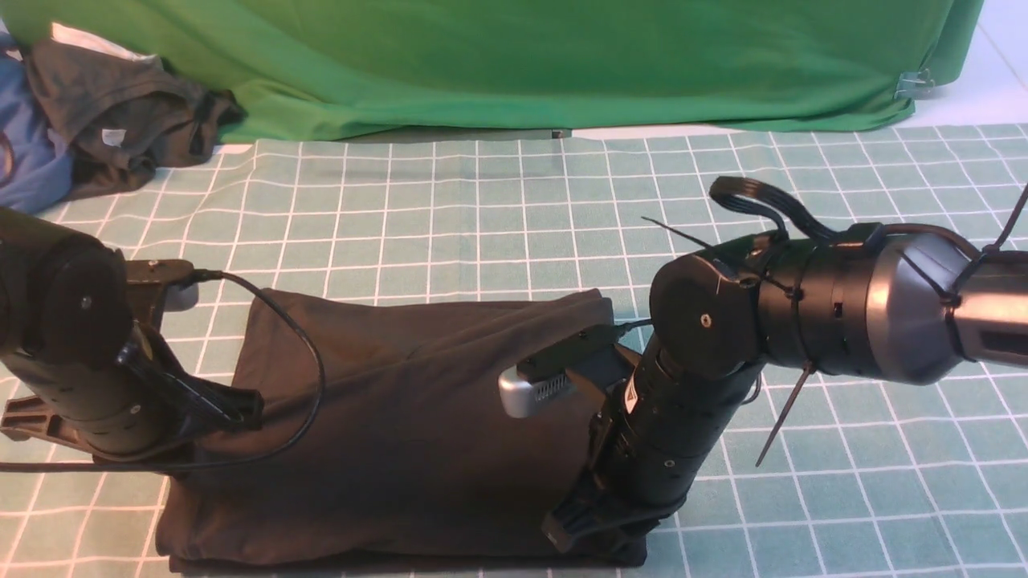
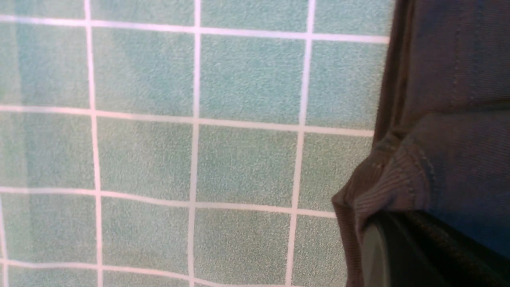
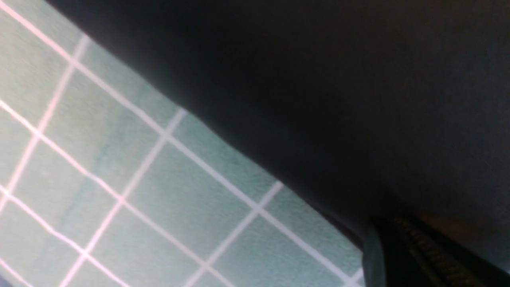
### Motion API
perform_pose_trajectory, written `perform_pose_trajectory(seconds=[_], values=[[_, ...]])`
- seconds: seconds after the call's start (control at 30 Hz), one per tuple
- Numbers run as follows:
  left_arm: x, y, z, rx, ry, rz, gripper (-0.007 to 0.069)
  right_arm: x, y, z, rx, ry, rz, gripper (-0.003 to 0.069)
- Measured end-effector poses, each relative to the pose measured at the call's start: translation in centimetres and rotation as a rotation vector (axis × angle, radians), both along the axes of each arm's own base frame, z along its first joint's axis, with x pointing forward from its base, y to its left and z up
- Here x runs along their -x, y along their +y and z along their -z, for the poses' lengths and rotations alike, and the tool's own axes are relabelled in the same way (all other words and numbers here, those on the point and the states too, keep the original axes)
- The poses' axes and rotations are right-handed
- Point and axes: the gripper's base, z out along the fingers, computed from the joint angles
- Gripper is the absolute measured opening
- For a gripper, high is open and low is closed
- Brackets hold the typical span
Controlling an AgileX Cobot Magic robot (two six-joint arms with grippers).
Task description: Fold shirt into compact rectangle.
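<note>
Fingers (image 2: pixel 398 247) of your left gripper (image 2: pixel 422 255) pinch a ribbed hem of the large black cotton shirt (image 1: pixel 401 417); your right gripper (image 3: pixel 418 255) is clamped on its right edge. Partly folded, the shirt lies near you on the teal checked cloth (image 1: pixel 482 209). Soft, limp fabric will sag and slide, so take stitched corners. Dark garments (image 1: pixel 120 120) sit heaped far left.
</note>
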Motion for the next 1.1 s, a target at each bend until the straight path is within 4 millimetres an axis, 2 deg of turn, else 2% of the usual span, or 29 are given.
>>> perform_pose_trajectory(seconds=[0.13, 0.23, 0.37, 0.4, 0.43, 0.47, 0.5, 0.57, 0.67, 0.77, 0.8, 0.87, 1.0, 1.1], values=[[0.4, 0.2, -1.1, -0.01, -0.028, 0.005, 0.0008, -0.2, -0.6, -0.9, 0.019, -0.042, -0.018, 0.0023], [0.8, 0.3, -3.0, -0.011, -0.092, 0.005, 0.0008, -1.5, -1.7, -3.3, -0.014, -0.1, 0.017, 0.0023], [2.2, 0.4, -6.8, 0.006, -0.222, 0.012, 0.0011, -5.6, -4.4, -7.9, -0.103, -0.216, 0.156, 0.0032], [2.6, 0.4, -7.5, 0.013, -0.246, 0.015, 0.0011, -6.3, -4.9, -8.5, -0.116, -0.228, 0.18, 0.0036], [3.2, 0.3, -8.3, 0.032, -0.279, 0.018, 0.0011, -7.8, -5.9, -9.4, -0.138, -0.246, 0.231, 0.0052], [3.3, 0.3, -8.4, 0.035, -0.283, 0.019, 0.0011, -7.8, -5.8, -9.6, -0.144, -0.248, 0.232, 0.0052], [4.0, 0.2, -9.1, 0.06, -0.308, 0.027, 0.0011, -9.4, -6.6, -10.2, -0.16, -0.255, 0.275, 0.0083], [4.9, 0.0, -10.0, 0.098, -0.339, 0.042, 0.0011, -11.5, -6.9, -10.8, -0.177, -0.266, 0.3, 0.0148], [5.6, -0.3, -10.6, 0.139, -0.362, 0.053, 0.0011, -13.8, -6.5, -9.9, -0.172, -0.256, 0.298, 0.0255], [5.8, -0.4, -10.8, 0.151, -0.365, 0.057, 0.0011, -15.7, -5.6, -7.6, -0.152, -0.222, 0.282, 0.0337], [5.8, -0.4, -10.8, 0.151, -0.365, 0.057, 0.0011, -15.7, -5.6, -7.7, -0.154, -0.225, 0.281, 0.0337], [5.9, -0.4, -10.7, 0.15, -0.353, 0.057, 0.0011, -16.9, -5.0, -6.0, -0.143, -0.197, 0.279, 0.0364], [6.0, -0.4, -10.7, 0.149, -0.344, 0.057, 0.0011, -18.1, -4.0, -3.8, -0.161, -0.126, 0.288, 0.0372], [6.0, -0.4, -10.7, 0.149, -0.343, 0.057, 0.0011, -18.3, -3.6, -3.2, -0.176, -0.09, 0.287, 0.0373]])
